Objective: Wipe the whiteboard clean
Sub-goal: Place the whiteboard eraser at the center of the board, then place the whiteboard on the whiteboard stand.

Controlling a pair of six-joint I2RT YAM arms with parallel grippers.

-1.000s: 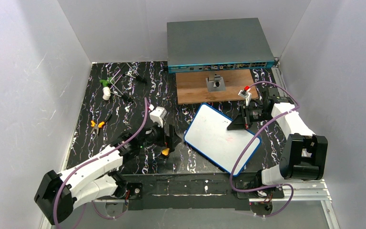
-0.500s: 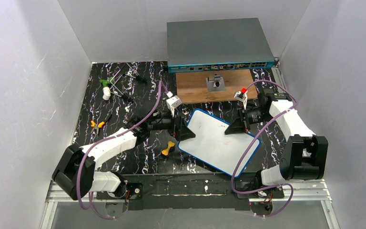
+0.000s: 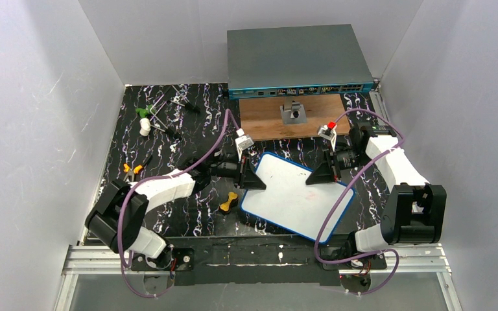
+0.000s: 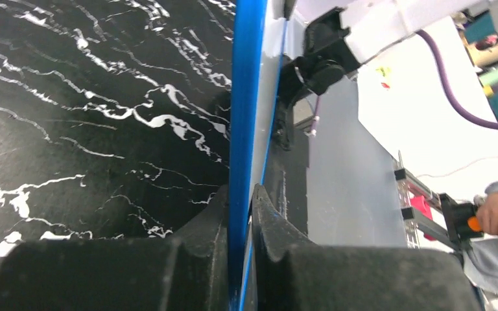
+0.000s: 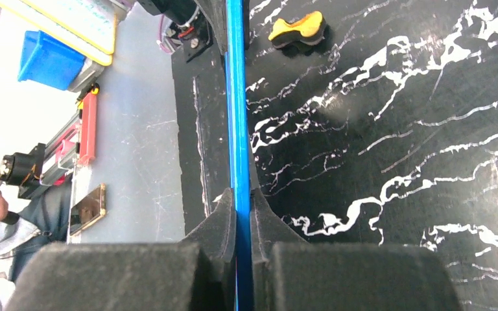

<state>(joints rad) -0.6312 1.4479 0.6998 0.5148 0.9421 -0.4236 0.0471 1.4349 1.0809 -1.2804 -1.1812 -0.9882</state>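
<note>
The whiteboard [image 3: 296, 197], white with a thin blue rim, is held slanted above the black marbled table, and its face looks almost blank. My left gripper [image 3: 258, 183] is shut on its left edge. In the left wrist view the blue rim [image 4: 246, 97] runs straight up between the left gripper [image 4: 240, 202] and its black fingers. My right gripper [image 3: 312, 179] is shut on the board's back edge. From the right wrist, the rim [image 5: 235, 97] is pinched in the right gripper [image 5: 242, 202].
A small yellow and black object [image 3: 229, 202] lies just left of the board, seen too from the right wrist [image 5: 298, 29]. A large grey box [image 3: 297, 58] and a wooden board [image 3: 266, 120] with a metal bracket [image 3: 293, 114] stand behind. Orange-handled pliers [image 3: 131, 169] lie far left.
My left arm swung right from beside the yellow object to the board's left edge and shut on it. The board turned and moved slightly left. The right gripper kept its grip.
</note>
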